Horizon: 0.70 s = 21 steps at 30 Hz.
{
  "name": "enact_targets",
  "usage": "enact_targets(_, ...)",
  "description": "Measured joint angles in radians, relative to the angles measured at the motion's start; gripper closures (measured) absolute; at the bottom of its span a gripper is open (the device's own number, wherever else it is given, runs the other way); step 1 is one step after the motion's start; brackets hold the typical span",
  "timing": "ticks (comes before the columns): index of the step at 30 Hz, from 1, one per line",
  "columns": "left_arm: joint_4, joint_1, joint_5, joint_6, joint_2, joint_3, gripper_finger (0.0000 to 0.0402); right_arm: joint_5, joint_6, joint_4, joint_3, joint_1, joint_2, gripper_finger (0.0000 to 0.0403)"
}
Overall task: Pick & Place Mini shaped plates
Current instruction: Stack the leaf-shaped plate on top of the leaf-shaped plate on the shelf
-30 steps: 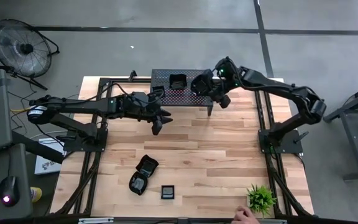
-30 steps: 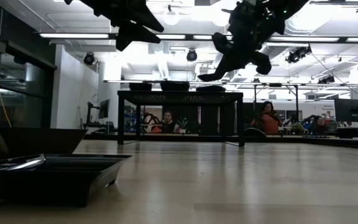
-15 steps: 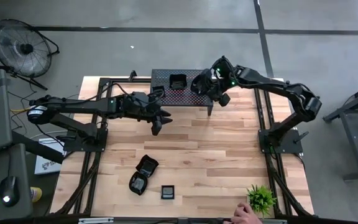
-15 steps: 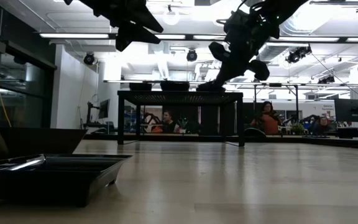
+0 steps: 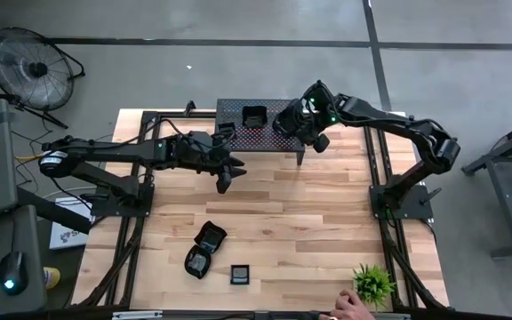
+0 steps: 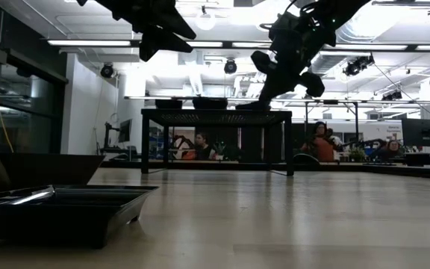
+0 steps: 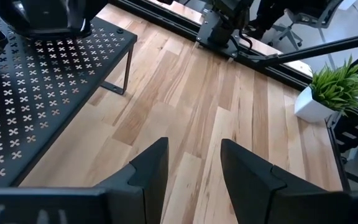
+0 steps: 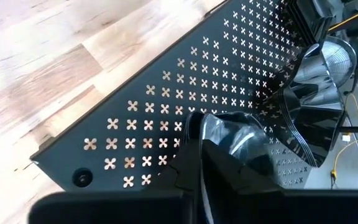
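The right gripper (image 5: 290, 120) pinches a mini plate (image 8: 241, 146) resting on the perforated stand (image 5: 238, 138) (far side). The left gripper (image 7: 194, 168) hovers over the table (image 5: 327, 222), fingers spread, empty.

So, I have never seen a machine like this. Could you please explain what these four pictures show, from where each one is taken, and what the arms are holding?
It is a robot with two dark arms at a wooden table. One picture looks straight down from above, one looks level across the tabletop, and the other two come from small cameras on the arms' wrists.

The right gripper is over a black perforated stand at the table's far edge, closed on a small glossy black plate that it is setting there. Two other plates already sit on the stand.

The left gripper hangs above the table with its fingers apart and nothing between them.

Three more plates lie near the table's front edge, and a small green plant stands at the front right corner.
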Motion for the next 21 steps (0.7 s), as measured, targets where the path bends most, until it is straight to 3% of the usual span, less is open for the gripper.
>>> enact_targets(9, 0.000, 0.000, 0.000, 0.000, 0.000, 0.000, 0.0257, 0.005, 0.005, 0.001, 0.000, 0.000, 0.000, 0.0357)
enact_targets(21, -0.049, 0.000, 0.017, 0.001, -0.009, 0.001, 0.0257, 0.031, 0.290, 0.008, -0.001, 0.006, -0.092, 0.0316)
